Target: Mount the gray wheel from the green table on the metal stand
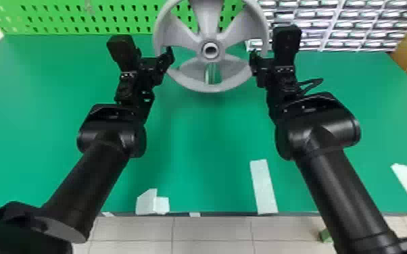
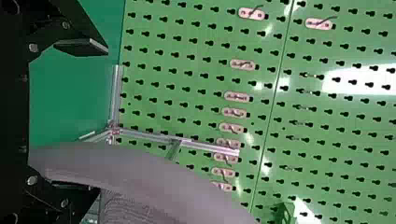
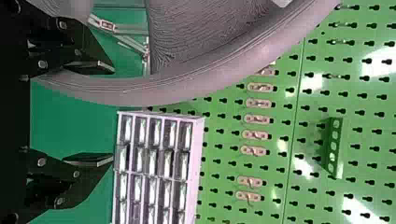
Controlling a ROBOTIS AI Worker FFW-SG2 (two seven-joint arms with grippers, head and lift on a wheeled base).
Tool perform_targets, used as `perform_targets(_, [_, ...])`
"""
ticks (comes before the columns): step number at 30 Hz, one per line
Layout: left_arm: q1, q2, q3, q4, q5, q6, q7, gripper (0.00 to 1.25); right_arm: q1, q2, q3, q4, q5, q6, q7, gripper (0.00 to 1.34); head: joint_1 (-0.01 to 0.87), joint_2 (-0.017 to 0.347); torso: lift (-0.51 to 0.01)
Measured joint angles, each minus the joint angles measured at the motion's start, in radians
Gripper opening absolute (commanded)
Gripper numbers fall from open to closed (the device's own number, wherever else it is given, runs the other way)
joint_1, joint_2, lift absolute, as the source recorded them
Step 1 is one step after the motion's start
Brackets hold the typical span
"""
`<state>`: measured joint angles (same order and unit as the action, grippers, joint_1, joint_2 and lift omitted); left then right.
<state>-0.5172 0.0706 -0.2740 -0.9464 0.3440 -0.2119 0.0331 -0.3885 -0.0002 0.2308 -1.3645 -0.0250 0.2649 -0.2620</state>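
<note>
Head view: gray wheel (image 1: 210, 59) could slip if left gripper (image 2: 99, 116) and right gripper (image 3: 111, 113), both spread, brace it unevenly.

Both arms are black: the left arm (image 1: 86, 179) and the right arm (image 1: 338, 182) have smooth, tube-like forearms with a soft sheen. Thick, rounded wrist housings (image 1: 317, 130) give way to narrower, boxier parts, dotted with small pale marks (image 1: 285, 70). On each wrist sits a blocky black piece (image 1: 286, 44) with blunt corners. A thin black cable (image 1: 314, 82) loops out beside the right wrist. Low on the left arm, a dull grey band (image 1: 62, 229) edges the tube by a bulky dark housing (image 1: 17, 233). The left claw (image 1: 169, 58) and right claw (image 1: 253, 61) are black and angular, with round silvery screws (image 3: 42, 64) and flat, slab-like fingers (image 3: 88, 160), their edges catching grey light.
</note>
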Motion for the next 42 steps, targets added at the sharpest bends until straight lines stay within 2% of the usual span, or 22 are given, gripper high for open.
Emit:
perform_targets(6, [0.002, 0.0, -0.016, 0.0, 0.016, -0.009, -0.007, 0.96, 0.0, 0.0, 0.007, 0.006, -0.004, -0.01, 0.0, 0.85, 0.867, 0.052, -0.1])
perform_targets(11, [-0.001, 0.0, -0.026, 0.0, 0.019, -0.01, -0.022, 1.03, -0.001, 0.0, 0.014, 0.01, -0.004, -0.015, 0.001, 0.9, 0.867, 0.052, -0.1])
perform_targets(15, [-0.003, 0.0, -0.028, 0.004, 0.019, -0.011, -0.035, 1.12, -0.002, 0.0, 0.017, 0.011, -0.004, -0.016, 0.001, 1.02, 0.867, 0.052, -0.1])
perform_targets(18, [-0.006, 0.0, -0.028, 0.009, 0.018, -0.011, -0.05, 1.14, -0.002, 0.0, 0.02, 0.011, -0.004, -0.016, 0.001, 1.15, 0.867, 0.052, -0.1])
perform_targets(21, [-0.009, 0.0, -0.029, 0.013, 0.018, -0.011, -0.056, 1.14, -0.003, 0.0, 0.023, 0.012, -0.004, -0.017, 0.001, 1.2, 0.867, 0.052, -0.1])
perform_targets(31, [-0.008, 0.0, -0.025, 0.02, 0.026, -0.025, -0.067, 1.15, -0.003, 0.0, 0.023, 0.013, -0.004, -0.021, 0.001, 1.27, 0.867, 0.052, -0.1])
perform_targets(42, [-0.001, 0.0, -0.021, 0.023, 0.019, -0.041, -0.087, 1.15, 0.002, 0.0, 0.023, 0.013, -0.003, -0.031, 0.001, 1.27, 0.867, 0.052, -0.1])
